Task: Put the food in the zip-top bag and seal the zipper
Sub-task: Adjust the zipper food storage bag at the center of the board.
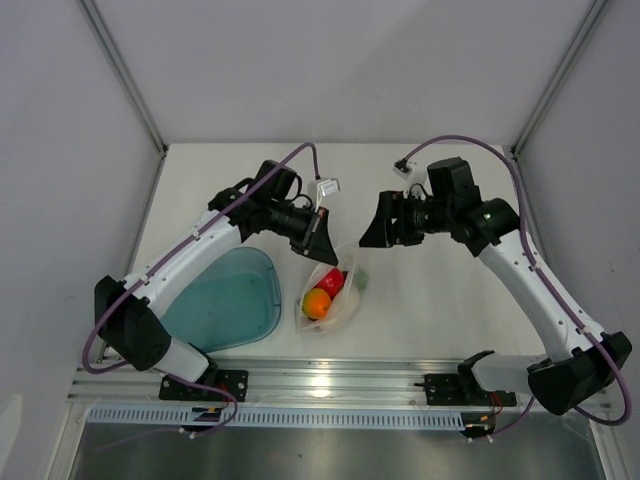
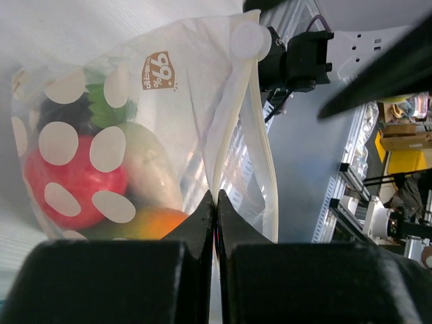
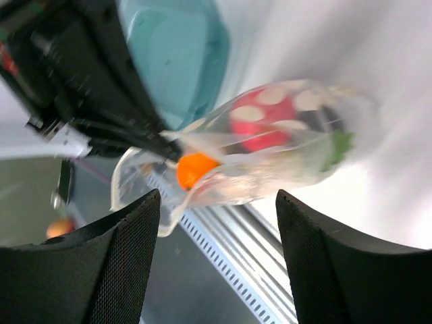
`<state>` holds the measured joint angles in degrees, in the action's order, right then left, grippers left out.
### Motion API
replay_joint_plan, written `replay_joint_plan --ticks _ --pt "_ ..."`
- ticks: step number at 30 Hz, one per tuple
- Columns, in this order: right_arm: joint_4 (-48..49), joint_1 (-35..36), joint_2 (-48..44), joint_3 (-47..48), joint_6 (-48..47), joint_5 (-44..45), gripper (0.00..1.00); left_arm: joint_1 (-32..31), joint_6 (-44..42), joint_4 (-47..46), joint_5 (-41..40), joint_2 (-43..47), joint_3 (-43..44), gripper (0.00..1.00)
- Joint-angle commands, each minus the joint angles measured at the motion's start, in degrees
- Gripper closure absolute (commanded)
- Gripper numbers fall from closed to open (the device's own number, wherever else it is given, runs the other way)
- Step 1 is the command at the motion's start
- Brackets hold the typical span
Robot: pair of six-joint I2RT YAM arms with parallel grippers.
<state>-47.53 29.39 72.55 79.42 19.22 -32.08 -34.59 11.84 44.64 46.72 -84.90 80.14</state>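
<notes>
Left fingers [image 2: 198, 221] tight on zip-top bag [image 2: 202, 88]

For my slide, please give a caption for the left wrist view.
Left gripper shut on the zip-top bag, food already inside.

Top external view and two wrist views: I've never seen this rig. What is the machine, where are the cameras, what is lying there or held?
Two robot arms are bolted at the near edge of the table. The top view looks from above and behind them; each wrist view comes from a camera on one arm, looking past its jaws. The left arm has its jaws shut on the zip-top bag, which holds toy food. The right arm has its jaws open, facing the bag. A teal tray lies by the left arm.
</notes>
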Motion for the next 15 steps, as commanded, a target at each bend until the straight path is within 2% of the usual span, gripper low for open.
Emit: replay_joint_plan --ticks 1,3,8,15 --pt "1.6 -3.9 0.0 1.9 -1.2 2.9 0.29 0.7 -2.1 -1.5 4.0 0.4 -1.4 0.99" --pt "1.7 -5.6 0.9 1.5 -0.4 1.2 0.3 1.0 -1.9 -1.7 4.1 0.5 -2.1 0.99" --pt "4.0 -7.9 4.9 1.2 5.1 -2.5 0.43 1.2 -1.2 -1.5 2.4 1.4 -1.6 0.99" --pt "2.6 -5.5 7.9 3.2 13.8 -3.4 0.41 1.3 1.8 -3.1 -2.3 4.0 -1.0 0.99"
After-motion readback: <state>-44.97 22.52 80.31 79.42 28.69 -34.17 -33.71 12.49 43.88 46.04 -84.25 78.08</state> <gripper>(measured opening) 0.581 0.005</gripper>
